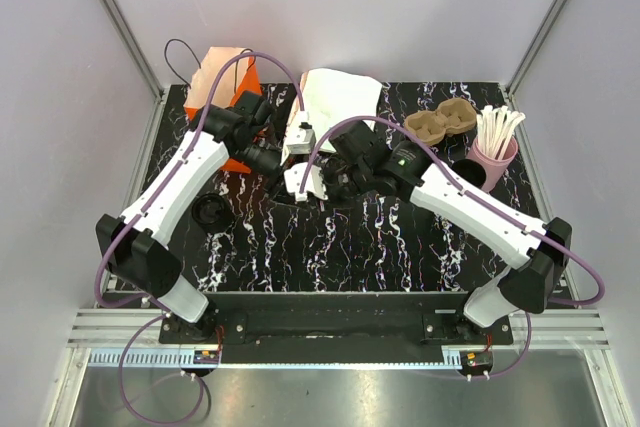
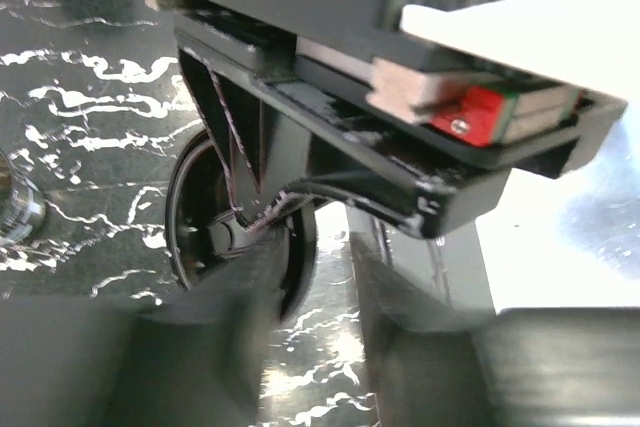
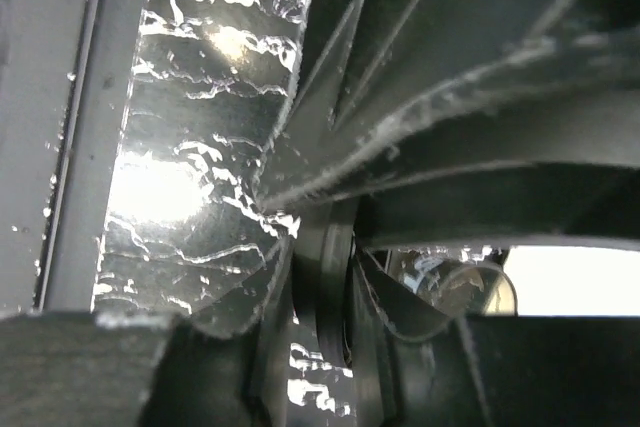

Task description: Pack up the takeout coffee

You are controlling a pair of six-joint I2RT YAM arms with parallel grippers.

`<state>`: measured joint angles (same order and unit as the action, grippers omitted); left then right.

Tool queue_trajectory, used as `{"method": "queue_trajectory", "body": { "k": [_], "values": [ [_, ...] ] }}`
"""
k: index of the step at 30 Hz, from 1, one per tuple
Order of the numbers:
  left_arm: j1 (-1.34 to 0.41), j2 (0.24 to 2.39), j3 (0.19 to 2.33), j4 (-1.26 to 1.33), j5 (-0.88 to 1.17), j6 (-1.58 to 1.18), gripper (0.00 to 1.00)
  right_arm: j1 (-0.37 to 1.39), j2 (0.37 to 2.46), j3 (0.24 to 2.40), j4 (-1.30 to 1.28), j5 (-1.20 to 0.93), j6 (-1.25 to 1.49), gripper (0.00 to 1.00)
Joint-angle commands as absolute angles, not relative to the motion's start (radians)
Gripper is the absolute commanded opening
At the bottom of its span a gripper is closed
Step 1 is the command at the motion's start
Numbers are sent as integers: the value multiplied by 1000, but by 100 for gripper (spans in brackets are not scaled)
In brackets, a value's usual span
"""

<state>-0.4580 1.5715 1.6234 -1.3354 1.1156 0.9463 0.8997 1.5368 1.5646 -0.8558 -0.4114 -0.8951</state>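
Right tool (image 3: 325, 332) straddles takeout coffee (image 2: 205, 237) rim; left tool (image 2: 325, 292) close, little clearance.

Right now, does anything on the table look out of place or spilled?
The orange bag at the back left stands upright on the table. A black disc lies alone at the front left. Nothing looks spilled.

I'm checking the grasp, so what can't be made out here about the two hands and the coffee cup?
Left wrist view: left hand blurred; coffee cup half hidden behind dark hardware.
Right wrist view: right hand too close, dark shapes fill the frame; grip unclear.
Top view: left arm and right arm cover both hands' fingers and the cup.
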Motion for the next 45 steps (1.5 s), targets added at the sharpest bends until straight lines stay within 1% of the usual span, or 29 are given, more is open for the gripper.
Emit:
{"method": "queue_trajectory", "body": {
  "k": [1, 2, 4, 6, 8, 9, 12, 15, 16, 18, 19, 23, 27, 28, 30, 40, 45],
  "values": [
    [-462, 1534, 1640, -1545, 1131, 948, 54, 897, 1500, 1562, -844, -413, -888, 27],
    [-462, 1535, 1653, -1545, 1121, 948, 66, 897, 1496, 1562, -853, -420, -884, 26],
    [-457, 1542, 1673, -1545, 1094, 940, 73, 897, 1476, 1559, -862, -426, -870, 27],
    [-453, 1543, 1709, -1543, 1078, 931, 84, 897, 1467, 1552, -870, -439, -862, 26],
    [-453, 1542, 1733, -1542, 1055, 927, 88, 897, 1448, 1548, -876, -442, -848, 27],
    [-449, 1537, 1755, -1533, 1048, 917, 92, 897, 1442, 1545, -877, -445, -845, 26],
    [-451, 1528, 1790, -1511, 1025, 907, 99, 897, 1427, 1532, -876, -457, -819, 26],
    [-454, 1519, 1790, -1473, 1005, 893, 99, 884, 1422, 1523, -873, -495, -782, 26],
    [-457, 1513, 1781, -1459, 988, 888, 99, 874, 1425, 1523, -870, -536, -772, 27],
    [-465, 1487, 1725, -1387, 956, 864, 99, 825, 1437, 1528, -867, -593, -741, 27],
    [-469, 1474, 1698, -1349, 945, 832, 99, 780, 1443, 1534, -865, -667, -717, 26],
    [-497, 1421, 1580, -1168, 902, 784, 99, 666, 1479, 1568, -868, -840, -660, 26],
    [-546, 1388, 1507, -1031, 841, 713, 99, 609, 1532, 1572, -868, -1015, -612, 26],
    [-551, 1385, 1482, -967, 830, 674, 99, 603, 1542, 1568, -870, -1038, -600, 26],
    [-557, 1387, 1470, -924, 807, 649, 99, 594, 1560, 1560, -868, -1089, -592, 26],
    [-557, 1330, 1376, -664, 707, 552, 99, 552, 1572, 1528, -881, -1161, -584, 26],
    [-557, 1336, 1384, -664, 804, 549, 99, 535, 1592, 1526, -882, -1201, -586, 26]
  ]
}}
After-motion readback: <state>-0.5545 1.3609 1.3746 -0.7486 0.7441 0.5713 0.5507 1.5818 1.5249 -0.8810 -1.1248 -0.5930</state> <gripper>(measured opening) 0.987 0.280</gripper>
